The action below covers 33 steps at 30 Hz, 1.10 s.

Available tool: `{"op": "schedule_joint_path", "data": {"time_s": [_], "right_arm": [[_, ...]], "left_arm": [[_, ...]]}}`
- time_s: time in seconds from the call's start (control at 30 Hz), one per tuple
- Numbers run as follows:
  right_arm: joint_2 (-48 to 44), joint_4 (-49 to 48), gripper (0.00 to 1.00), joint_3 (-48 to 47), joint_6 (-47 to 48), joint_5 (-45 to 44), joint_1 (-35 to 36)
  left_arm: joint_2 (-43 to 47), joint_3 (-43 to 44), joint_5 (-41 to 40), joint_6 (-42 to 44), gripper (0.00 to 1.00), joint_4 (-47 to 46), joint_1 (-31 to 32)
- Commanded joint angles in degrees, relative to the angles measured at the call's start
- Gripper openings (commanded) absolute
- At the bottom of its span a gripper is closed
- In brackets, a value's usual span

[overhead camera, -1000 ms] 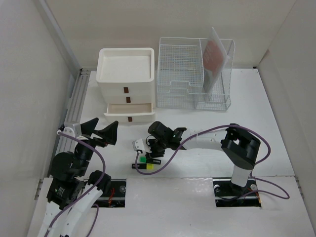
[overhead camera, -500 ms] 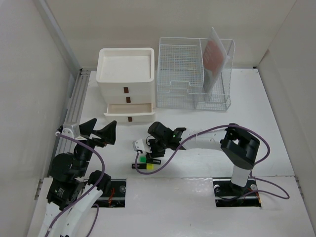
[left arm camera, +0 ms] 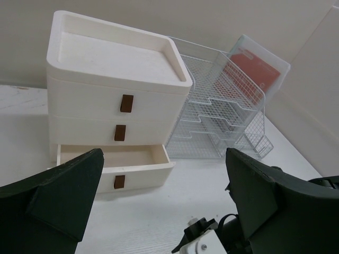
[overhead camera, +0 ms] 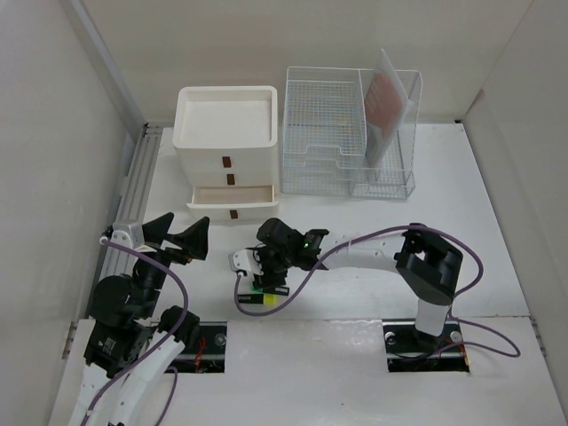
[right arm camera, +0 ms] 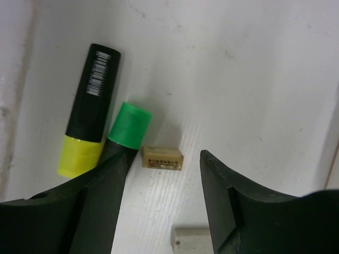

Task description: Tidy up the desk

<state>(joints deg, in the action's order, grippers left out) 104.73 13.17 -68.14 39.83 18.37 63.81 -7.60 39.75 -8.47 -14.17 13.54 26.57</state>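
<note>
The desk (overhead camera: 461, 222) is a white tabletop inside beige walls. Near its front lie a yellow-capped black highlighter (right arm camera: 90, 132), a green-capped marker (right arm camera: 130, 125) and a small tan block (right arm camera: 162, 157). My right gripper (right arm camera: 164, 211) is open and low over them, with the tan block between its fingers and the left finger against the green marker. In the top view it (overhead camera: 266, 282) covers the tan block. My left gripper (overhead camera: 182, 235) is open and empty, raised at the left, facing the drawer box (left arm camera: 116, 79).
The white three-drawer box (overhead camera: 227, 151) stands at the back with its bottom drawer (overhead camera: 232, 200) pulled open. A wire mesh tray rack (overhead camera: 342, 133) holding a folder (overhead camera: 388, 102) stands to its right. A small white piece (right arm camera: 193, 238) lies below the tan block.
My right gripper has moved slightly left over the highlighters. The left arm has not moved.
</note>
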Motion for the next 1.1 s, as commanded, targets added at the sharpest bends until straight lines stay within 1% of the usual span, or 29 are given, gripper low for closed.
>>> {"op": "schedule_joint_path", "data": {"time_s": [0.0, 0.17, 0.53, 1.07], "right_arm": [[0.65, 0.19, 0.63, -2.53, -0.90, 3.33, 1.05], [1.18, 0.72, 0.63, -2.53, -0.90, 4.04, 1.58], [3.11, -0.51, 0.61, -2.53, -0.90, 0.17, 1.58], [-3.13, 0.63, 0.61, -3.58, -1.43, 1.84, 1.58]], "left_arm": [[-0.05, -0.28, -0.41, 0.11, 1.00, -2.03, 0.24], [0.48, -0.28, -0.41, 0.11, 1.00, -2.03, 0.24], [1.00, -0.28, -0.41, 0.11, 1.00, -2.03, 0.24], [1.00, -0.28, -0.41, 0.11, 1.00, -2.03, 0.24]]}}
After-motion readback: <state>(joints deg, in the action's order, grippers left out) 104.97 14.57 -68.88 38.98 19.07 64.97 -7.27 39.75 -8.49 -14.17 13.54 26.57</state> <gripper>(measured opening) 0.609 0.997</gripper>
